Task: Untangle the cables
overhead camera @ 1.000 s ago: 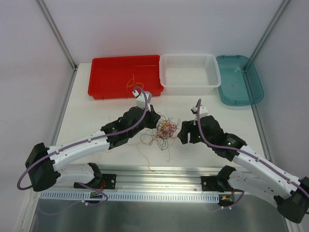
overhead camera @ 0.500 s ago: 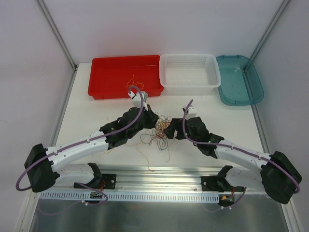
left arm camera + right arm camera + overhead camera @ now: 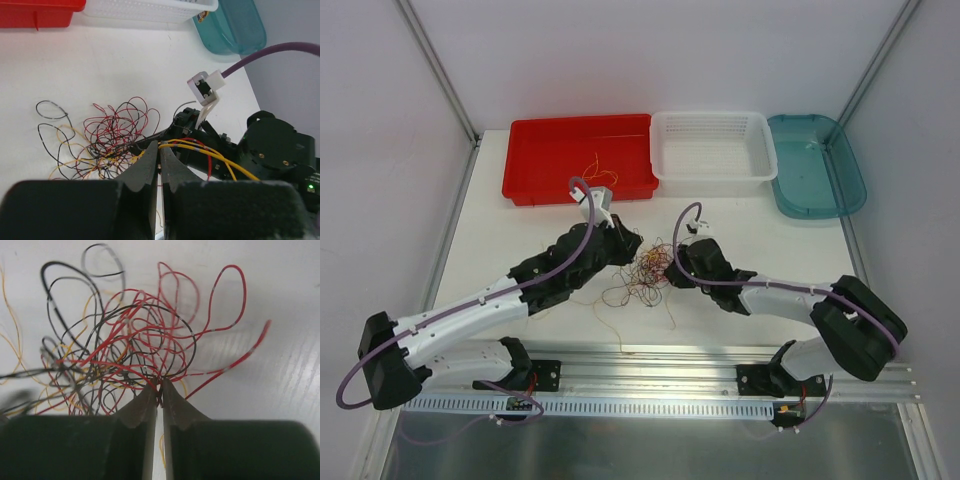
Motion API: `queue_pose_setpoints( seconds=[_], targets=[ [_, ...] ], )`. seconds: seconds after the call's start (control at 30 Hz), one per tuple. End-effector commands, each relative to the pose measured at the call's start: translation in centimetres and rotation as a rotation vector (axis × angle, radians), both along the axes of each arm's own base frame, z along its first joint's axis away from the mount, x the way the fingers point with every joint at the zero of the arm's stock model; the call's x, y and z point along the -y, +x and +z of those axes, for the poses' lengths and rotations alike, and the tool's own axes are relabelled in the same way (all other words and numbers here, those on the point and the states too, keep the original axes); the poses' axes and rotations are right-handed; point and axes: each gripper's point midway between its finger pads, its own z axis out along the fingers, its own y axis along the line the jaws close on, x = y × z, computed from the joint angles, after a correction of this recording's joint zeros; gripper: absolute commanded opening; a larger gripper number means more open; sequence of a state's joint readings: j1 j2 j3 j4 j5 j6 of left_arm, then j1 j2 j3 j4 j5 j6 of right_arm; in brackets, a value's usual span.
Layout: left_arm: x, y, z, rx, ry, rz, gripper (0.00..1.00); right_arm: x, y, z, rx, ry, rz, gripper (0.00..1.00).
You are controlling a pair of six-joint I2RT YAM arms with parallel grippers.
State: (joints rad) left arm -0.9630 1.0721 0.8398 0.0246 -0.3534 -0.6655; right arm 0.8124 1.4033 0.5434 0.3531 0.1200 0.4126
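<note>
The left tool (image 3: pixel 160 150), its fingers pressed shut on yellow strands, and the right tool (image 3: pixel 159 389), pinched onto red and black strands, work the cables (image 3: pixel 650 268) at different heights. The cables lie in a loose knot on the white tabletop (image 3: pixel 490 230), just in front of the red tray (image 3: pixel 535 192).

The danger is that the right grip sits in the thick of the clump while the left holds its strands well above it. If the arms draw apart while the pinched strands loop through the same snarl, the knot may cinch tighter rather than open. Such thin wire could also slide out of a grip or drag the whole bundle along. The two tools, now well apart in height, would risk bumping if they drew closer.

A second ago, the left arm lay a little further right, with its tool already closed above the clump's left edge. The right tool then stood clear of the wires to the right, jaws apart. It has since swept low and leftward into the knot and closed.
</note>
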Motion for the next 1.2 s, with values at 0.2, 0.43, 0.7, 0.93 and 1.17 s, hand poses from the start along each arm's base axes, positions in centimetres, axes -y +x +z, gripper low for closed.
queue_pose_setpoints(
  seconds=[0.2,0.43,0.7,0.93,1.17],
  targets=[
    [-6.8,0.3,5.8,0.111,0.052,0.152,0.0,6.5,1.4,-1.4,-0.129,-0.063,-0.242,0.01],
    [-16.2,1.7,4.3,0.035,0.246,0.414,0.0,15.7,0.7,0.4,-0.139,-0.196,-0.409,0.01],
    [-23.1,2.4,5.2,-0.001,0.345,0.591,0.0,23.5,-0.8,4.0,-0.151,-0.242,-0.558,0.01],
    [-27.4,2.9,5.6,-0.061,0.4,0.707,0.0,25.4,-1.5,6.1,-0.173,-0.197,-0.596,0.01],
    [-32.1,2.9,4.3,-0.18,0.278,0.81,0.0,25.8,-2.0,5.7,-0.219,-0.167,-0.616,0.01]
  ],
)
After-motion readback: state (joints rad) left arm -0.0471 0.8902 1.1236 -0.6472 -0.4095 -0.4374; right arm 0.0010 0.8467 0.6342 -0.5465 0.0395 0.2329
